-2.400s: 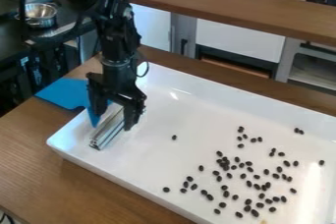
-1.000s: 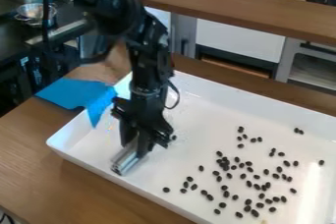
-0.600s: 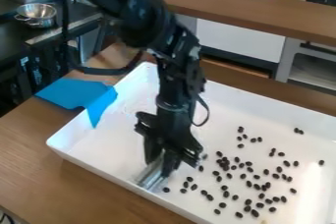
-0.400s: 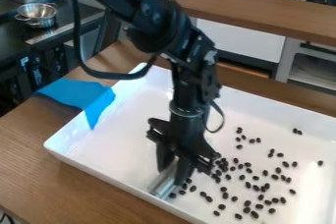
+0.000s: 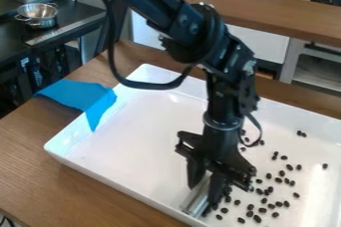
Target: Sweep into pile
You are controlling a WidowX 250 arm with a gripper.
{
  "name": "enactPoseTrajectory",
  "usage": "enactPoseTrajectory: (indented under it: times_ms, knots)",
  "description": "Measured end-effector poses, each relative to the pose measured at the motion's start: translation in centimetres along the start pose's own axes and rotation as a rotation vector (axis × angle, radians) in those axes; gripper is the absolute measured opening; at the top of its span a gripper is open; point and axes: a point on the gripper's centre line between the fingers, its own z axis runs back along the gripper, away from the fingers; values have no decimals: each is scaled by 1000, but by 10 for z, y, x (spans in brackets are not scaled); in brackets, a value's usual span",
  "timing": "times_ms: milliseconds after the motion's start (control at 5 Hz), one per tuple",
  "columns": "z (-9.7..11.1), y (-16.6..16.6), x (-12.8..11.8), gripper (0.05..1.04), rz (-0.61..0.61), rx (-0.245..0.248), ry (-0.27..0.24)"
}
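Presently in my gripper: the silver bar, held between my two fingers, which are closed on its sides.
Bar's place: low in the white tray, toward its near side, long edge facing the beans, lower end close to the near wall.
Black beans: small and dark, some right beside the bar, most scattered to its right, a few toward the far right.
Step in hand: pushing the beans rightward, I judge; they are loosely spread and no neat pile is made.
Bar's handling: looks stiff and smooth, probably metal, modest in weight; it should not bend, but could twist in my grip if beans press on one end.
Where to hold: around the middle, keeping its lower edge flat on the tray.
Beans' handling: light, hard and apt to roll; a fast push may scatter them or let some slip round the ends.
Blue cloth: draped over the tray's left rim, partly on the table.
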Motion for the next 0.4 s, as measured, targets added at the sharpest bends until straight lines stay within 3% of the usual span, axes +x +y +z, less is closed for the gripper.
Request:
enactPoseTrajectory:
  times_ms: [400]
  knots:
    - [0, -38, 5, 371, -16, -29, 6]
